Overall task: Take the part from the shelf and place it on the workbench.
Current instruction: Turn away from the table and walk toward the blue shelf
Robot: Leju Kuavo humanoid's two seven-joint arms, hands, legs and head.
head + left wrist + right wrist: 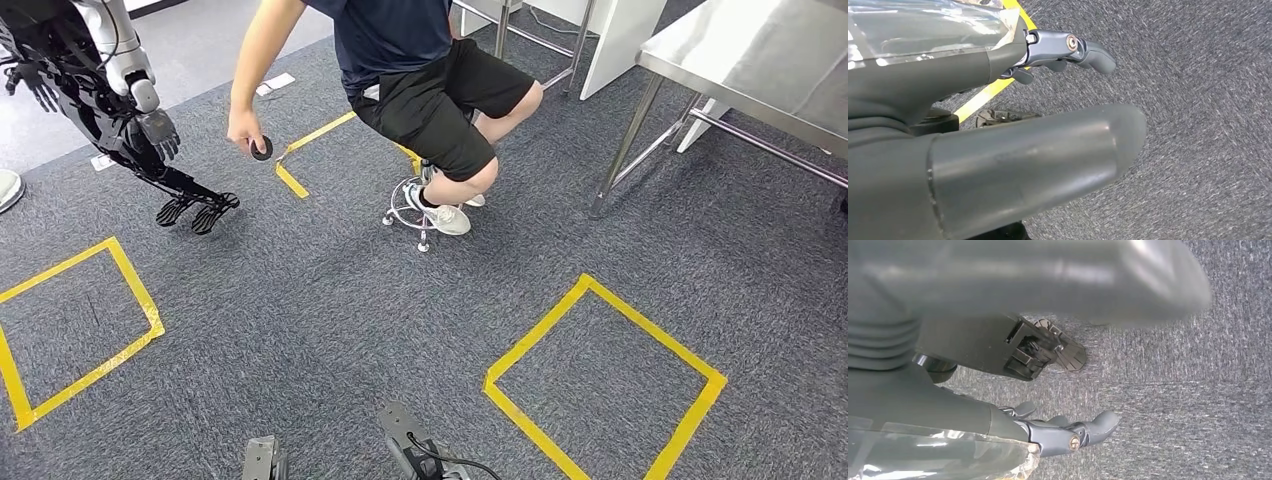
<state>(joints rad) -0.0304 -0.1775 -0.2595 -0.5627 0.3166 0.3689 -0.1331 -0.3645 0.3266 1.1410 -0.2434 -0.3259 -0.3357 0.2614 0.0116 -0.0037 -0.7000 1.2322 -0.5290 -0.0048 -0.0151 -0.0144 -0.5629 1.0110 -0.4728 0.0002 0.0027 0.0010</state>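
Observation:
My left hand (1013, 150) hangs over grey carpet, its thick thumb and darker fingers (1083, 50) apart with nothing in them. My right hand (963, 410) also hangs above the carpet, its fingers (1088, 430) stretched out and holding nothing. A steel workbench (740, 50) stands at the far right in the head view. A person seated on a stool (415, 205) holds a small black round object (261, 149) low beside them.
Another humanoid robot (120, 90) stands at the far left. Yellow tape squares mark the carpet at the left (140, 300) and at the right front (600, 300). A white cabinet (620, 40) stands behind the person.

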